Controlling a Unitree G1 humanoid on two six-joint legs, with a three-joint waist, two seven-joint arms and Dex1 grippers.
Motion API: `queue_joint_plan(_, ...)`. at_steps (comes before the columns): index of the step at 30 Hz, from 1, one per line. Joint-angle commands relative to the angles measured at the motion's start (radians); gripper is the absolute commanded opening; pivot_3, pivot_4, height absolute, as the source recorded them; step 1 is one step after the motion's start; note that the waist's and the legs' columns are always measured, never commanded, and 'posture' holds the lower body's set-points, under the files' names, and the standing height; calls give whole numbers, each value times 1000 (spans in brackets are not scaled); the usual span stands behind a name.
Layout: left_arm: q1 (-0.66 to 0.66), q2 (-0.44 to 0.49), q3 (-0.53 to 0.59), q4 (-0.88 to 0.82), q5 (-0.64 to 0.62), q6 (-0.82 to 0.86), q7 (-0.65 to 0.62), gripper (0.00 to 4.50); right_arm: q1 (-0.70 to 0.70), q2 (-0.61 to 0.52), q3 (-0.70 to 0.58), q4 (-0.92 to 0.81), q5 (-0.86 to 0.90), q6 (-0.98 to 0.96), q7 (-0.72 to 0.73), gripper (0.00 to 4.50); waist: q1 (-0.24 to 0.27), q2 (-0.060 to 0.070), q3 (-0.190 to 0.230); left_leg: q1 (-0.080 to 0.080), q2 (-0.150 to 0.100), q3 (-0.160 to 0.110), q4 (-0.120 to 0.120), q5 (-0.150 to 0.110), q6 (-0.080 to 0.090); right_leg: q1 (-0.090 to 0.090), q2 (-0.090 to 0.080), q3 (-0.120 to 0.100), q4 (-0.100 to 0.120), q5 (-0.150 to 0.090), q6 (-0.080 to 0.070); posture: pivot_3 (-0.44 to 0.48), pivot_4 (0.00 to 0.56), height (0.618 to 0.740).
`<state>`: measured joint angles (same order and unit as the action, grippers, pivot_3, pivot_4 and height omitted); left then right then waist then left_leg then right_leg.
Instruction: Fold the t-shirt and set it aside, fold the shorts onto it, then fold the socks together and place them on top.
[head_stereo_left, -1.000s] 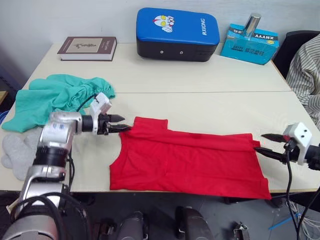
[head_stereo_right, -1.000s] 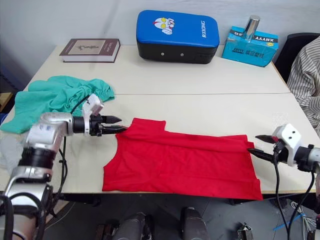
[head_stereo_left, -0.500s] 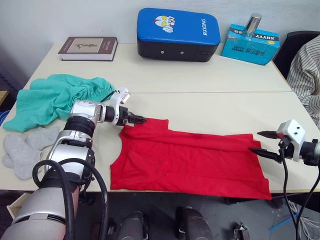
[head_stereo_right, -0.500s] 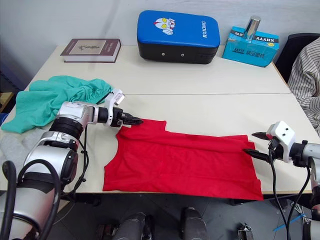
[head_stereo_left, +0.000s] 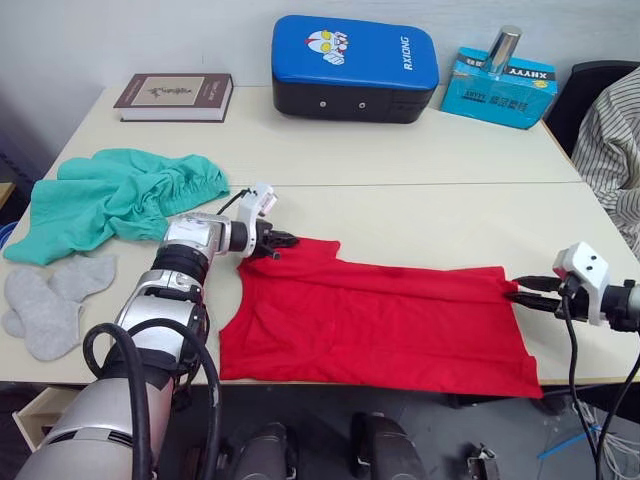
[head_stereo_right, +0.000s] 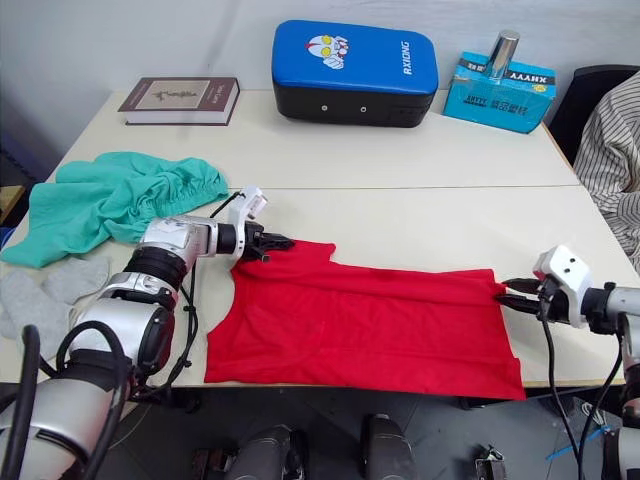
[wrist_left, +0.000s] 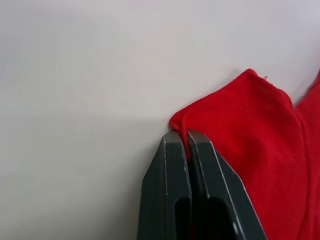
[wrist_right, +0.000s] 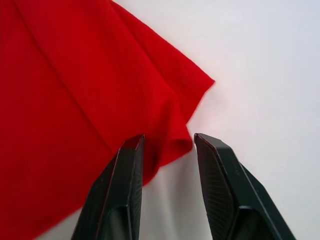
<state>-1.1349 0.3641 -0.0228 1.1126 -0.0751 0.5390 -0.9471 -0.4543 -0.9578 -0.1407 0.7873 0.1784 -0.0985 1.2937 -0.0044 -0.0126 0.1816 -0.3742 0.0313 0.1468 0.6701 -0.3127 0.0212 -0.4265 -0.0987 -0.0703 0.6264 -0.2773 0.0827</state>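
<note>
The red t-shirt (head_stereo_left: 380, 320) lies flat, folded lengthwise, across the table's front. My left gripper (head_stereo_left: 283, 241) is at its far left corner and is shut on the fabric edge there; in the left wrist view the fingers (wrist_left: 175, 165) pinch a small red fold. My right gripper (head_stereo_left: 518, 290) is at the shirt's far right corner. Its fingers (wrist_right: 127, 170) stand apart with the red corner (wrist_right: 170, 140) between them. The teal shorts (head_stereo_left: 110, 195) lie crumpled at the left. The grey socks (head_stereo_left: 50, 300) lie loose near the front left edge.
A book (head_stereo_left: 175, 96), a blue padded case (head_stereo_left: 355, 68) and a teal box (head_stereo_left: 500, 88) with a metal cylinder (head_stereo_left: 503, 50) line the far edge. A person's striped sleeve (head_stereo_left: 615, 140) is at the right. The shirt's hem lies close to the table's front edge.
My left gripper moved right onto the shirt's corner and shut on it. My right gripper's fingers narrowed around the shirt's right corner.
</note>
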Motion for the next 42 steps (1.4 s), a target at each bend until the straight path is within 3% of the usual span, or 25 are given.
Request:
queue_joint_plan(1, 12, 1, 17, -15, -9, -23, 1, 30, -14, -22, -15, 7, 4, 3, 1, 1737, 0, 0, 0, 0, 0, 0, 0, 0, 0, 0, 0, 0, 0, 0, 0, 0, 150, 740)
queue_joint_plan(12, 52, -3, 46, -68, -31, -124, -31, 30, -28, -19, -24, -2, 19, 13, 9, 1737, 0, 0, 0, 0, 0, 0, 0, 0, 0, 0, 0, 0, 0, 0, 0, 0, 150, 740)
queue_joint_plan(15, 57, -4, 47, -69, -28, -124, -30, 0, -25, -17, -26, -7, 24, 22, 13, 1186, 0, 0, 0, 0, 0, 0, 0, 0, 0, 0, 0, 0, 0, 0, 0, 0, 150, 740)
queue_joint_plan(18, 62, -4, 50, -71, -27, -131, -29, 0, -19, -16, -25, -15, 26, 22, 15, 192, 0, 0, 0, 0, 0, 0, 0, 0, 0, 0, 0, 0, 0, 0, 0, 0, 150, 740)
queue_joint_plan(19, 62, -4, 50, -72, -27, -131, -29, 0, -19, -15, -28, -17, 29, 20, 14, 41, 0, 0, 0, 0, 0, 0, 0, 0, 0, 0, 0, 0, 0, 0, 0, 0, 150, 740)
queue_joint_plan(26, 86, 13, 49, -104, -28, -157, -61, 0, 9, -25, -55, -75, 58, 19, 20, 41, 0, 0, 0, 0, 0, 0, 0, 0, 0, 0, 0, 0, 0, 0, 0, 0, 150, 740)
queue_joint_plan(30, 124, 33, 75, -193, -57, -261, -99, 0, 43, -26, -85, -130, 75, -28, 7, 41, 0, 0, 0, 0, 0, 0, 0, 0, 0, 0, 0, 0, 0, 0, 0, 0, 150, 740)
queue_joint_plan(42, 373, 107, 138, -444, -157, -739, -279, 0, 226, 23, -169, -212, 86, -311, -67, 41, 0, 0, 0, 0, 1, 0, 0, -1, -1, 0, 0, 0, 0, 0, 0, 0, 150, 740)
